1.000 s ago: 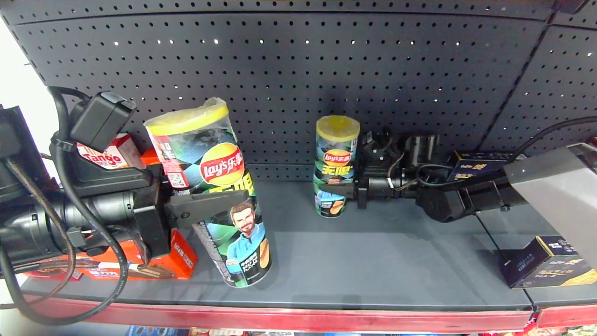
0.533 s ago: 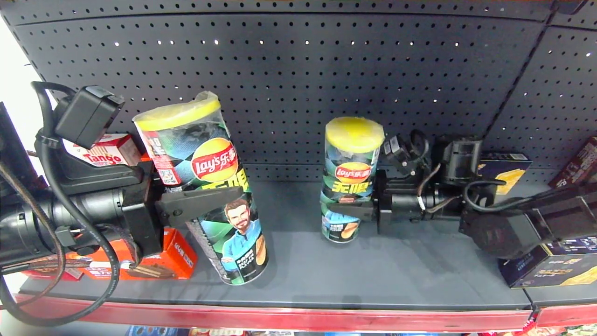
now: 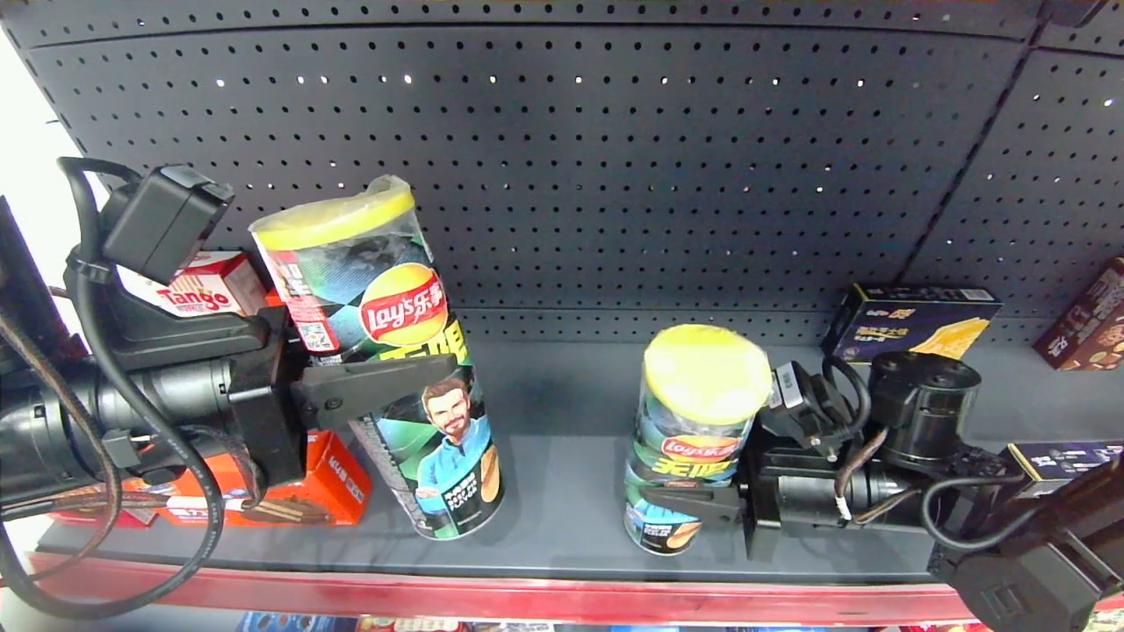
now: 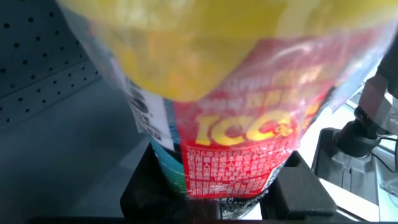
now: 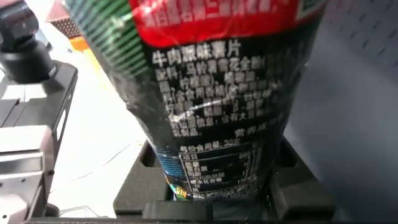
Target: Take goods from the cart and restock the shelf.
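Two chip cans with yellow lids are held over the dark grey shelf (image 3: 562, 491). The larger-looking can (image 3: 386, 360) leans at the left front of the shelf, with my left gripper (image 3: 386, 386) shut on its middle. In the left wrist view this can (image 4: 236, 112) sits between the black fingers (image 4: 298, 193). The second can (image 3: 689, 439) stands near the shelf's front edge, right of centre, with my right gripper (image 3: 694, 505) shut on its lower half. The right wrist view has that can (image 5: 217, 106) clamped between the fingers (image 5: 134, 193).
Orange and white wafer boxes (image 3: 263, 491) lie behind the left arm. A dark box (image 3: 913, 320) rests at the back right, another dark box (image 3: 1054, 456) further forward, and a brown box (image 3: 1089, 325) at the far right. A perforated back panel (image 3: 562, 175) rises behind. The shelf lip (image 3: 527, 597) is red.
My right gripper has carried its can from the back middle of the shelf forward and rightwards to the front edge. The left arm and its can barely shifted.
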You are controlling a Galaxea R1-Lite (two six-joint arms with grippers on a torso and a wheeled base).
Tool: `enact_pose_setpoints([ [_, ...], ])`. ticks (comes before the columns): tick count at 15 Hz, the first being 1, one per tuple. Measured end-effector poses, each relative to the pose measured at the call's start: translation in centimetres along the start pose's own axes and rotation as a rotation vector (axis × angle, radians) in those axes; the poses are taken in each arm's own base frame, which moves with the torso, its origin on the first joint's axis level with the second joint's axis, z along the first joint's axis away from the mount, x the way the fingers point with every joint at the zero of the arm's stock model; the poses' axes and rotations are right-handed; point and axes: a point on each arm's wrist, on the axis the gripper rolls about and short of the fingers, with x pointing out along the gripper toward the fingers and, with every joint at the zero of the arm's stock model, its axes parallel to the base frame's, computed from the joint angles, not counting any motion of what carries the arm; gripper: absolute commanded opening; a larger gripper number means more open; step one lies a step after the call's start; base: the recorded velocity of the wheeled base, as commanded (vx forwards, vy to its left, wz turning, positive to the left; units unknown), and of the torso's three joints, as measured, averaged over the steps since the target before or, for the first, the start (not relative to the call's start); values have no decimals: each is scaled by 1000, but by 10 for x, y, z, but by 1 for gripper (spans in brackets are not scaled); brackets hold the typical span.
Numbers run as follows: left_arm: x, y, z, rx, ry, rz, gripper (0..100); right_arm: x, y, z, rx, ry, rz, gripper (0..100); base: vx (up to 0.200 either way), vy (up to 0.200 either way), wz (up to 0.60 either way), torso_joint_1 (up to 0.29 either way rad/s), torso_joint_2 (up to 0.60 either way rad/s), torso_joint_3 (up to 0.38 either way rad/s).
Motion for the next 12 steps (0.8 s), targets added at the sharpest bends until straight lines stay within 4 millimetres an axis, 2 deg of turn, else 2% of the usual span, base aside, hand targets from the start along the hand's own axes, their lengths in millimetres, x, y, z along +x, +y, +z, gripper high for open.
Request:
enact_pose_setpoints([
  [3,0,0,-2,-3,4,0,0,2,-1,-8,17,15,2,0,0,0,0,0,0,0],
  [8,-1,-1,-4,-9,9,1,0,8,-10,-9,9,6,0,0,0,0,0,0,0,0],
  [9,-1,-1,-5,-10,11,1,0,10,-11,-9,11,3,3,100,0,0,0,0,0,0],
  [12,-3,-2,-6,-12,14,3,0,11,-13,-9,2,-4,2,100,0,0,0,0,0,0],
])
